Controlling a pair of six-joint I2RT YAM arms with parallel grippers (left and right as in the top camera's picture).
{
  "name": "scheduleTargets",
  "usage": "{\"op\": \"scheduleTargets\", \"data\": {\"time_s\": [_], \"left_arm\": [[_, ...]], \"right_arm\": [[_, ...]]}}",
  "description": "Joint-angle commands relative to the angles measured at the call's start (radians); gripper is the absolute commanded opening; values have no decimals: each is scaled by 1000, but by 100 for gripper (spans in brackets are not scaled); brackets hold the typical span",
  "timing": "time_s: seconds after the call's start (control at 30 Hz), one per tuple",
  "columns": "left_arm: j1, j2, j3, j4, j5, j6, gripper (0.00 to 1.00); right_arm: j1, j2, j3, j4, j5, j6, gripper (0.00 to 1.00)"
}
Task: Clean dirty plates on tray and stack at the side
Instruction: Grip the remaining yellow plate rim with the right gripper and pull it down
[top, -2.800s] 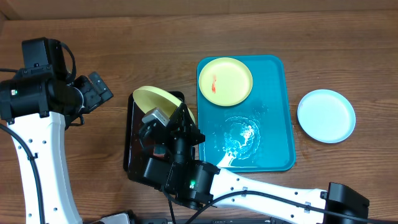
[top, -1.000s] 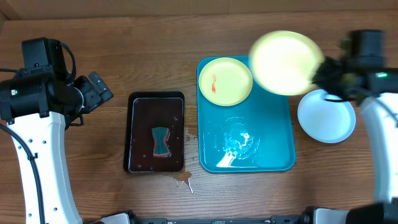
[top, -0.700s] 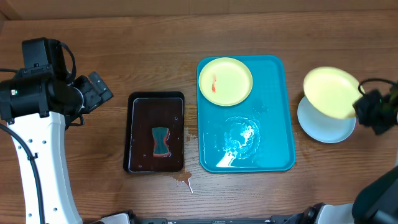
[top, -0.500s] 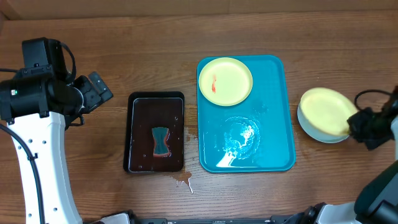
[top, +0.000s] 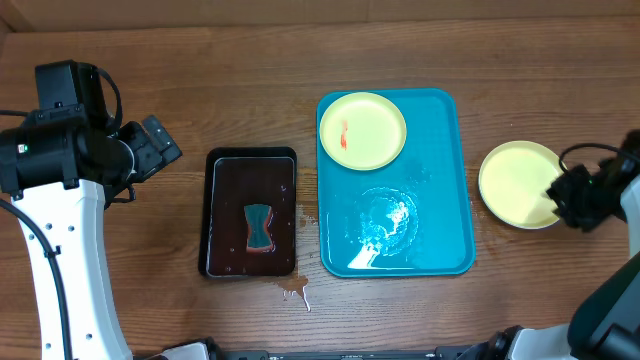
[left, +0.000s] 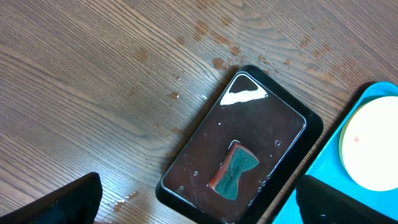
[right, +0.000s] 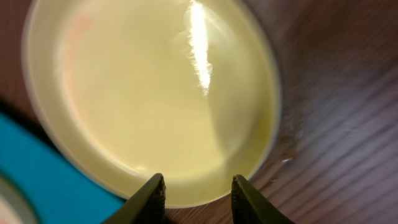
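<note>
A pale yellow-green plate (top: 362, 130) with a red-orange smear lies at the far end of the teal tray (top: 440, 240). A second yellow-green plate (top: 515, 183) lies flat on the table to the right of the tray, where the pale blue-white plate was; that plate is hidden under it. My right gripper (top: 565, 195) sits at this plate's right rim. In the right wrist view its fingers (right: 196, 193) are apart, and the plate (right: 149, 99) lies just beyond them. My left gripper (left: 196, 199) is wide open and empty, high above the table to the left of the black tray.
A black tray (top: 225, 170) of dark water with a sponge (top: 259, 227) stands left of the teal tray. Water pools in the teal tray's near half (top: 385, 225). A small spill (top: 293, 292) lies on the table in front of the black tray.
My right arm carried the yellow-green plate from the black tray across to the right and set it down on the blue-white plate. The left arm has not moved.
</note>
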Motion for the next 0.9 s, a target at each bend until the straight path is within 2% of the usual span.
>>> {"op": "scheduleTargets", "data": {"time_s": [0.0,0.2,0.4,0.53,0.6,0.8,0.83,0.87], "left_arm": [[3,-6,17,2,-14,12,100],[3,-6,17,2,-14,12,100],[2,-6,17,2,-14,12,100],[3,-6,17,2,-14,12,100],[2,-6,17,2,-14,12,100],[2,-6,17,2,-14,12,100],[2,-6,17,2,-14,12,100],[3,-6,17,2,-14,12,100]], "right_arm": [[111,-114,86,-7,-185,-111,37],[372,-227,144,19,-176,-241,38],[649,-193,143,137,56,-243,44],[763,-84,143,255,165,-243,49],[790,-24,143,316,198,-247,56],[807,185,143,531,290,-349,58],[797,348,143,642,300,-344,59],[797,356,143,643,299,-341,59]]}}
